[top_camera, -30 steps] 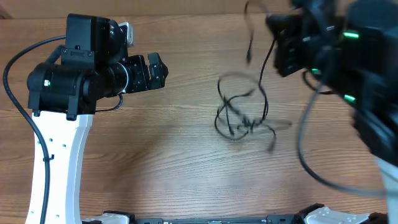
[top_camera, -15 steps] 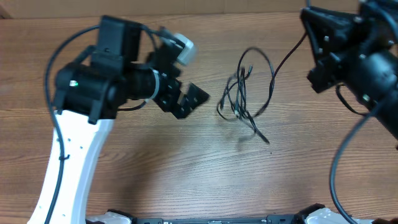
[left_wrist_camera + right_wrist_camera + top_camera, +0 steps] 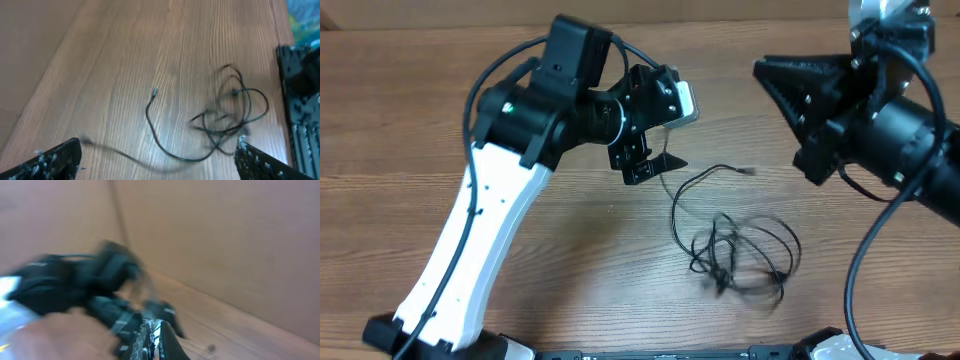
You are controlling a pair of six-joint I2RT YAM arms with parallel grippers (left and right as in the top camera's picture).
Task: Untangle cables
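Observation:
The cables (image 3: 740,252) are thin black cords in a loose tangle on the wooden table, with one end and its small plug (image 3: 750,172) trailing toward the back. In the left wrist view the tangle (image 3: 230,112) lies ahead, and one cord with a plug end (image 3: 154,91) curves back between the fingers. My left gripper (image 3: 655,160) is open and empty, just left of the trailing cord; its fingers (image 3: 155,160) are spread wide. My right gripper (image 3: 790,100) is off the table to the back right, and its fingers (image 3: 152,340) look shut with nothing seen between them.
The left arm's white link (image 3: 470,250) crosses the table's left half. The right arm's thick black cable (image 3: 855,270) hangs at the right. A brown wall (image 3: 225,240) stands behind the table.
The tangle dropped from near the right gripper and now lies lower on the table, toward the front. The left arm swung right toward it. The right gripper shifted slightly.

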